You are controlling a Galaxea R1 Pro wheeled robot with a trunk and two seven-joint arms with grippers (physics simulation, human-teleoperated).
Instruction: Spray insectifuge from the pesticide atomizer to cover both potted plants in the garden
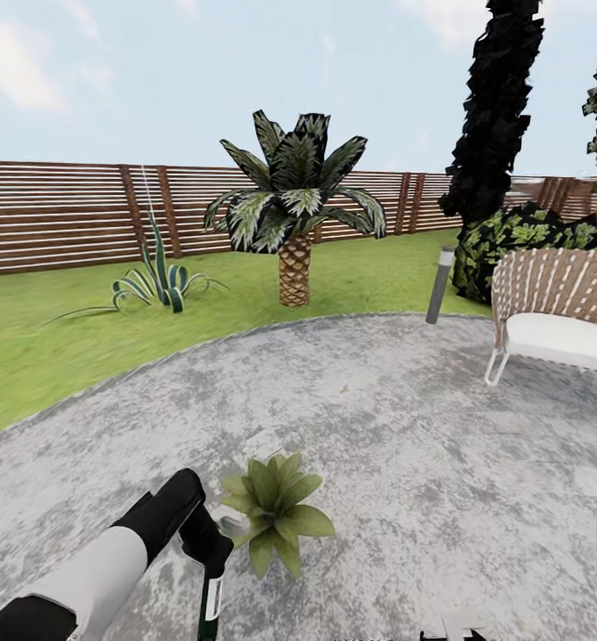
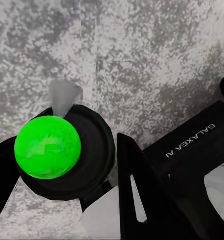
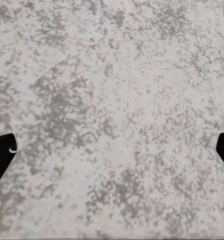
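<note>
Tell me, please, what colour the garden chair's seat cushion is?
White, on a brown woven chair; the head view shows it best.

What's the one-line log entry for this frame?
left gripper: shut on atomizer, beside potted plant | right gripper: open, over patio | spray: visible

Mottled grey paved patio point(image 3: 117, 115) below; right gripper point(image 3: 112, 150) fingertips point(image 3: 0, 152) dark, spread wide apart, nothing between them; a faint paving seam crosses the stone
</note>
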